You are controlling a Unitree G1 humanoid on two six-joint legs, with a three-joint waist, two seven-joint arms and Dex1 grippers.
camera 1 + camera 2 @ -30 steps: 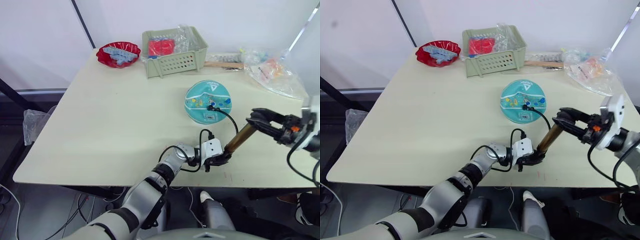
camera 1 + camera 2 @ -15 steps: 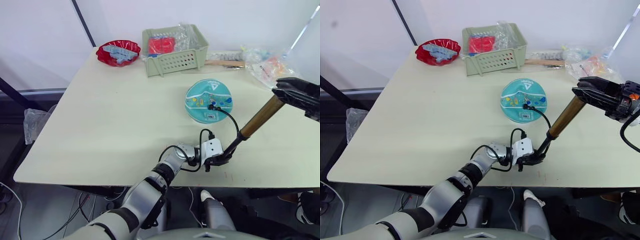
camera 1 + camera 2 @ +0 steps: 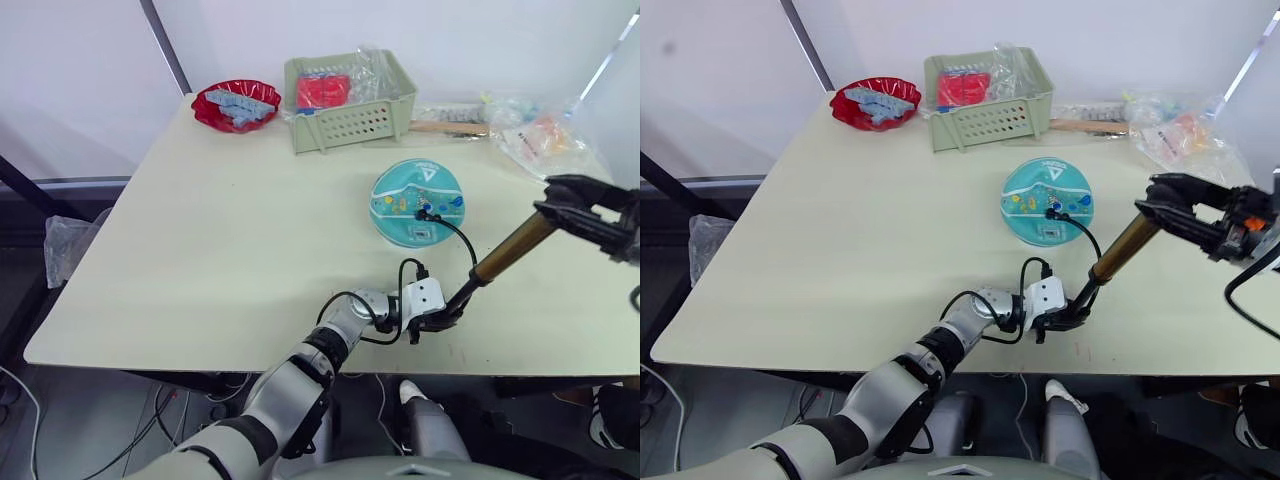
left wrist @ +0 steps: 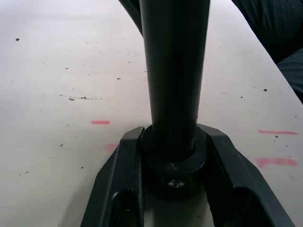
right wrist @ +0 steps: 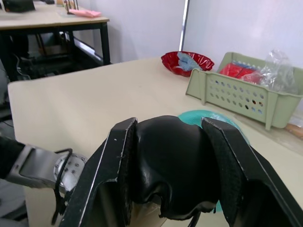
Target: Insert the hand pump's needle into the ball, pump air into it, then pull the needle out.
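Note:
The teal ball [image 3: 416, 200] lies on the table right of the middle. The hand pump [image 3: 508, 254] slants up from the front edge toward the right. Its thin black hose [image 3: 462, 240] curves to a black tip on top of the ball; the needle itself is too small to make out. My left gripper [image 3: 447, 317] is shut on the pump's black lower end [image 4: 173, 161], low over the table. My right gripper [image 3: 552, 208] is shut on the black top end [image 5: 173, 165], right of the ball. A stretch of black rod [image 3: 464, 292] shows below the bronze cylinder.
A green basket [image 3: 348, 100] with red items stands at the back, with a red bowl [image 3: 237, 107] of blue pieces to its left. Clear plastic bags [image 3: 545, 140] and a wooden stick [image 3: 448, 127] lie at the back right. The table's front edge [image 3: 300, 360] runs just below my left gripper.
My right gripper first rose up and to the right, drawing the bronze cylinder away from the left gripper, then came partway back down. The ball and my left gripper stayed put.

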